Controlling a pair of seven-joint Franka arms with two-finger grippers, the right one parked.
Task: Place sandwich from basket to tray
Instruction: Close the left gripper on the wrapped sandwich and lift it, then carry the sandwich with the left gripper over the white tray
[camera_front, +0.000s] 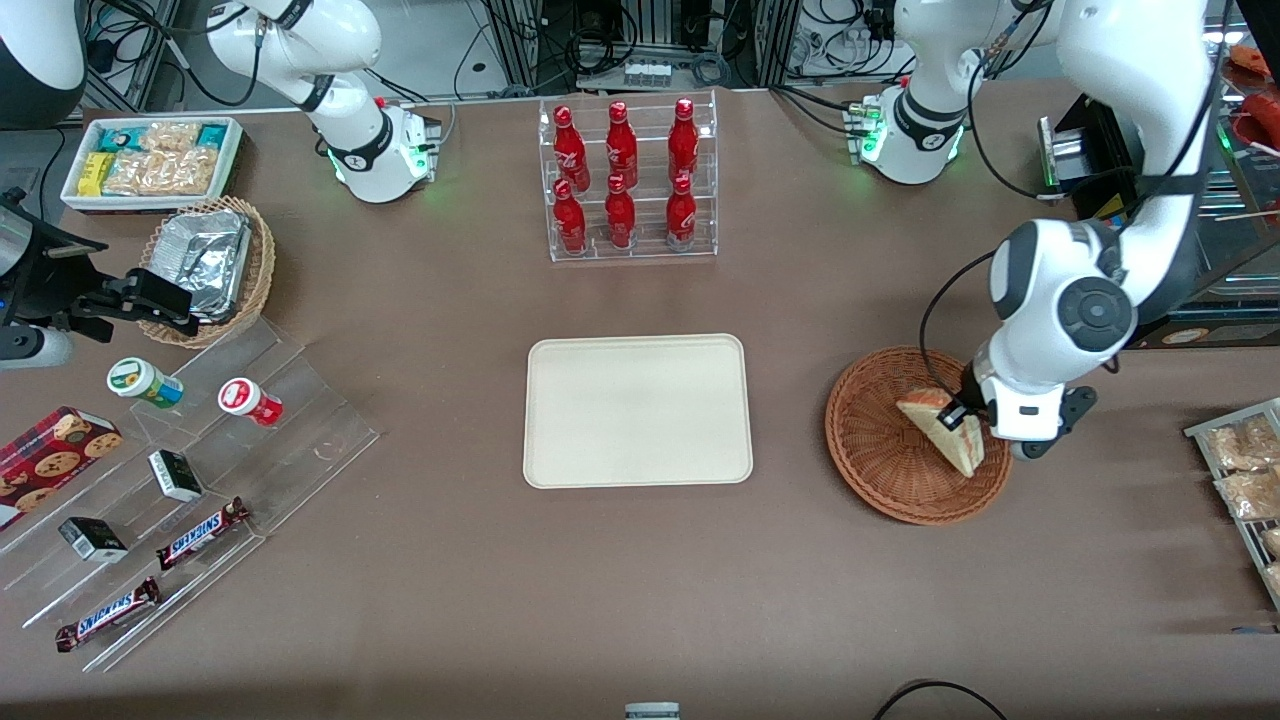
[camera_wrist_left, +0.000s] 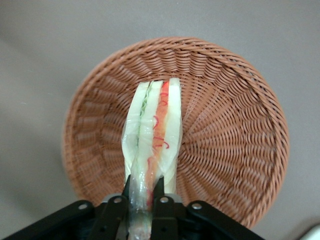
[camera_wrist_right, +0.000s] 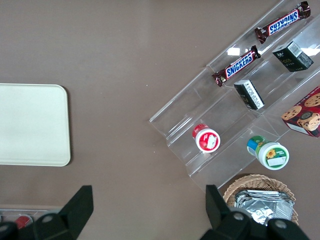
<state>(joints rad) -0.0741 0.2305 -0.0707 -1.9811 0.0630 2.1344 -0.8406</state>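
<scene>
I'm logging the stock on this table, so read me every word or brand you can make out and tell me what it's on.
"SNICKERS": on two candy bars on the clear stepped stand.
Red bottles, black cartons, cookie box, round tubs: print too small.
Sandwich, held by the gripper over the basket: no label.

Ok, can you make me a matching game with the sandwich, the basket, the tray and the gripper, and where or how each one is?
Things:
1. sandwich
2. basket
3. tray
4. gripper

States:
A. bare, nothing on it
B. pinched between two fingers, over the basket
C. shut, right above the basket
D. brown wicker, toward the working arm's end of the table

Pairs: 1-B, 2-D, 3-A, 4-C
</scene>
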